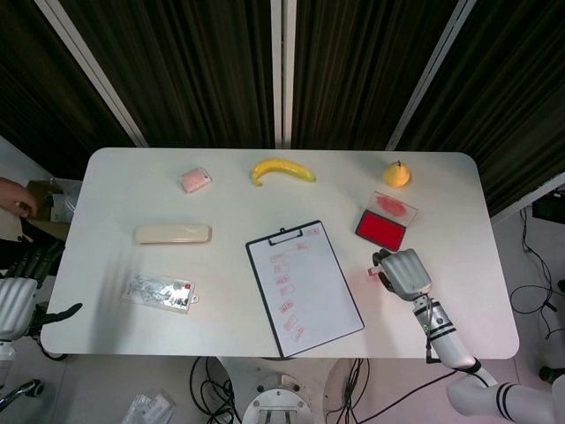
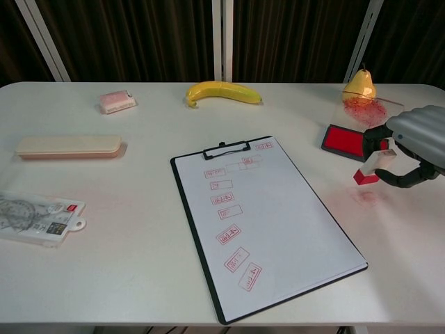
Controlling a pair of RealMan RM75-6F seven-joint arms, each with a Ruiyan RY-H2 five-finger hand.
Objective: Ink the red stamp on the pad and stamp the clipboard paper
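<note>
My right hand [image 2: 416, 145] [image 1: 403, 270] grips the red stamp [image 2: 370, 168], white-bodied with a red base, just above the table in front of the red ink pad [image 2: 345, 141] [image 1: 380, 230]. The clipboard [image 2: 264, 223] [image 1: 303, 286] lies at the table's middle, its paper carrying several red stamp marks down the left and at the top. It is well to the left of the stamp. My left hand [image 1: 18, 296] hangs off the table's left edge, fingers apart and holding nothing.
A banana [image 2: 222, 92], a pear [image 2: 360, 84], a pink eraser [image 2: 116, 101], a beige pencil case [image 2: 68, 145] and a clear packet [image 2: 36, 217] lie around the table. The pad's clear lid [image 2: 367, 107], smeared red, lies behind the pad. A red smudge [image 2: 366, 197] marks the tabletop.
</note>
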